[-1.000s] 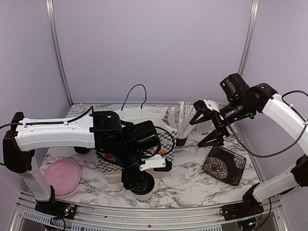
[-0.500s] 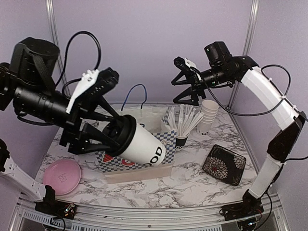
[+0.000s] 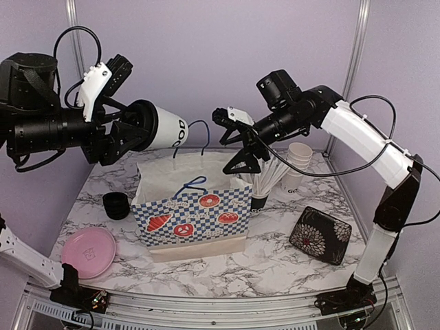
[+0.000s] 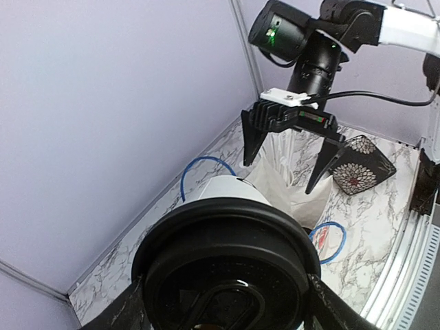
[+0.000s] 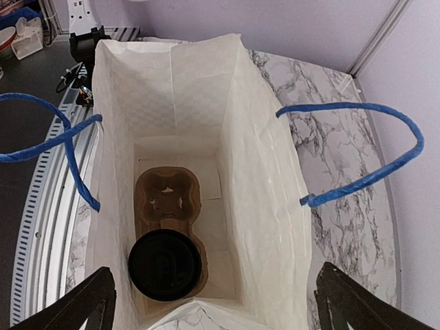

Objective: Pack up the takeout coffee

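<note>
A takeout coffee cup (image 3: 165,130), white with black lettering and a black lid (image 4: 227,271), lies sideways high above the table's left side. My left gripper (image 3: 139,132) is shut on it at the lid, with a finger (image 4: 328,311) on each side. My right gripper (image 3: 240,150) hangs open and empty over the right end of the checked paper bag (image 3: 192,210). Looking down into the bag, I see the brown pulp carrier (image 5: 167,196) on its floor. One lidded cup (image 5: 165,265) sits in its near slot; the far slot is empty.
A low stack of black rings (image 3: 115,205) and a pink plate (image 3: 88,251) lie left of the bag. A black cup of white straws (image 3: 260,187), stacked white cups (image 3: 299,159) and a black floral pouch (image 3: 320,235) are on the right. Blue bag handles (image 5: 357,148) stand up.
My left arm lifted the cup from low in front of the bag to high on the left. My right gripper swung left over the bag's mouth.
</note>
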Tool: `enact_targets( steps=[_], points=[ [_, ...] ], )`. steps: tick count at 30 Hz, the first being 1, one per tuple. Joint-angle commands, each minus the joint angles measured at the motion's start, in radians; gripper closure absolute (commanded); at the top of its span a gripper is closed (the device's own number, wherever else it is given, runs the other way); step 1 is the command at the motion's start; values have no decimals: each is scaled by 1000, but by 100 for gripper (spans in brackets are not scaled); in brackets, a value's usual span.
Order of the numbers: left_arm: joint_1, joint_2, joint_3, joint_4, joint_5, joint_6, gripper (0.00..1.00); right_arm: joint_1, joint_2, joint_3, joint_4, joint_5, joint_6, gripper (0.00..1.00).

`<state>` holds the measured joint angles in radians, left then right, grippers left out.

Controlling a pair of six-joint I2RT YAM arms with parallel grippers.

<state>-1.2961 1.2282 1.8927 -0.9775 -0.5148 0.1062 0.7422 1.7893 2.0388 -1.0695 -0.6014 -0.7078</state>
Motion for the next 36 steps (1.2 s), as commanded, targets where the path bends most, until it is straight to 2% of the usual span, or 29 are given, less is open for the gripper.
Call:
enact_targets(
  steps=[1,9,14,20,25,29,36],
  points=[
    [82,37,-31,-41,-5,-43,37,15,1,29,6,103,10,1],
    [176,135,-81,-101,101,-60,40,78,-59,-68,37,187,-4,1],
    [223,181,-87,-123,179,-81,40,157,-123,-183,90,330,-34,1],
    [230,222,-116,-130,277,-80,43,252,-178,-298,119,474,-72,1],
    [229,263,-114,-138,358,-82,44,308,-226,-345,112,445,-122,1],
    [224,257,-133,-142,375,-98,44,354,-234,-346,52,357,-157,1],
    [123,246,-210,-160,282,-156,45,361,-249,-281,-4,260,-156,1]
  ],
)
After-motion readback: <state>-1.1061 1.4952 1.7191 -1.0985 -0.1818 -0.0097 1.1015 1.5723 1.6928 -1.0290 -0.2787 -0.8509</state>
